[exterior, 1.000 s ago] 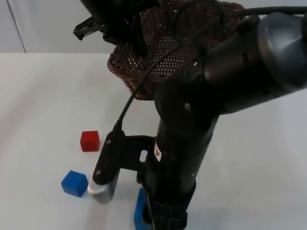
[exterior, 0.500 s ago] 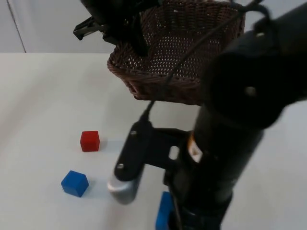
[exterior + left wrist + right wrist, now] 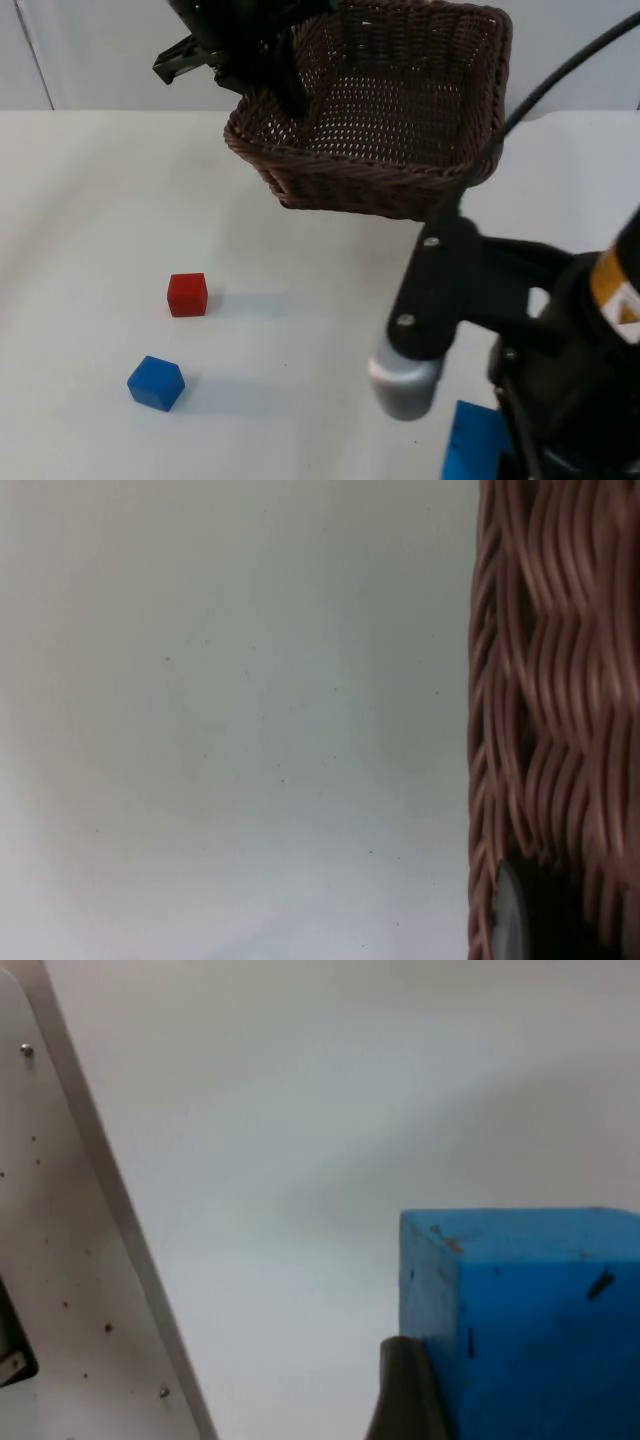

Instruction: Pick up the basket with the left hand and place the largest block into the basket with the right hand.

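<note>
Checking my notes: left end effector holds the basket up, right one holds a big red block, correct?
Not quite. The block at the right end effector is blue, as the right wrist view shows. The left end effector does hold the basket up.

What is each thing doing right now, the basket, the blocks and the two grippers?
Wicker basket: lifted off the table, tilted, nothing inside.
Left gripper: shut on the basket's rim, holding it up.
Big blue block: gripped, carried by the right arm.
Right gripper: shut on the big blue block.
Small blue block: resting on the table.
Red block: resting on the table.
</note>
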Robot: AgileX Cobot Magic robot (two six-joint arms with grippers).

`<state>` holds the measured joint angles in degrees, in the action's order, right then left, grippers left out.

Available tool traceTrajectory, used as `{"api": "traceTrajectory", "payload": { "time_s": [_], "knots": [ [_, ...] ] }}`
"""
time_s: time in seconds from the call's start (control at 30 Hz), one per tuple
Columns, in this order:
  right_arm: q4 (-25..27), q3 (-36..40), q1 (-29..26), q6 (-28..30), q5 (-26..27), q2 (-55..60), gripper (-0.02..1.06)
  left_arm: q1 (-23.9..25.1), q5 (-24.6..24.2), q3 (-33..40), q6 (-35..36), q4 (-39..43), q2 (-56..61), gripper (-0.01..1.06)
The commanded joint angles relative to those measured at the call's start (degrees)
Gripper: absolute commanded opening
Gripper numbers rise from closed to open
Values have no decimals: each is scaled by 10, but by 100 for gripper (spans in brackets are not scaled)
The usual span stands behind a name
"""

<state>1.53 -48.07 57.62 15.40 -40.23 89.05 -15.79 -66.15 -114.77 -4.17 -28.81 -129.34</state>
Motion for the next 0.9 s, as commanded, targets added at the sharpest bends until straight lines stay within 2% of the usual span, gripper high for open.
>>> {"api": "traceTrajectory", "payload": {
  "time_s": [0.0, 0.1, 0.2, 0.23, 0.37, 0.7, 0.87],
  "knots": [
    [0, 5, 3, -11, -8, -21, 0, -2, 5, -2, 1, -18, 8, 0],
    [-7, 11, 3, -28, -29, -44, 0, -2, 5, -2, 1, -18, 8, 0],
    [-48, 12, 3, -79, -52, -67, 0, -2, 5, -2, 1, -18, 8, 0],
    [-48, 12, 3, -79, -52, -67, 0, -2, 5, -2, 1, -18, 8, 0],
    [-88, 12, 3, -139, -65, -95, 0, -2, 4, -2, 1, -18, 8, 0],
    [-88, 12, 2, -154, -71, -148, 0, -2, 4, -2, 1, -18, 8, 0],
    [-119, 12, 1, -193, -75, -156, 0, -2, 3, -2, 1, -18, 8, 0]
  ]
}}
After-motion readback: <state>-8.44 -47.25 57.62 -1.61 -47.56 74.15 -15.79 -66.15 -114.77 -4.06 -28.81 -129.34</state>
